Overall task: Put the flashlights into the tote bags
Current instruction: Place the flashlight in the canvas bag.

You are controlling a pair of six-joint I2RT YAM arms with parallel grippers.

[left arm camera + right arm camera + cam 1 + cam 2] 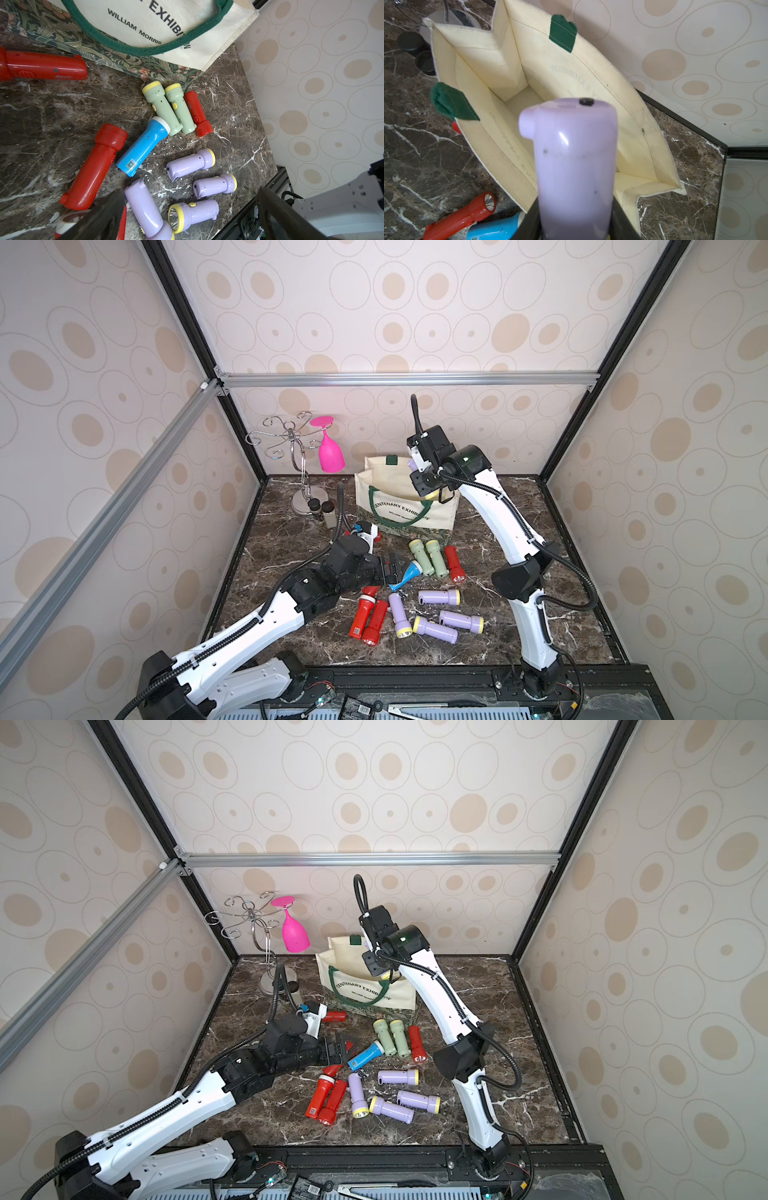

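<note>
Above the open mouth of the tote bag (593,68), the right end effector (419,471) was shut tight on a lilac flashlight (575,158). The flashlight's tail end pointed at the bag's mouth. The bag stood up at the back of the surface (478,651), close to the back wall, and its green handle (399,522) hung down the front.

The left end effector (395,570) was low over the surface in front of the bag. Its jaws were wide apart and held nothing. The blue flashlight (409,574) lay just beside its tips, and a red flashlight (95,166) lay partly under it. Two pale green flashlights (420,558) lay side by side next to the blue one's head, with a small red flashlight (454,564) beside them. Nearer the front lay four more lilac flashlights (438,596) and two red flashlights (365,616) side by side. Another red one (334,1016) lay by the foot of the bag, next to the left wrist.
</note>
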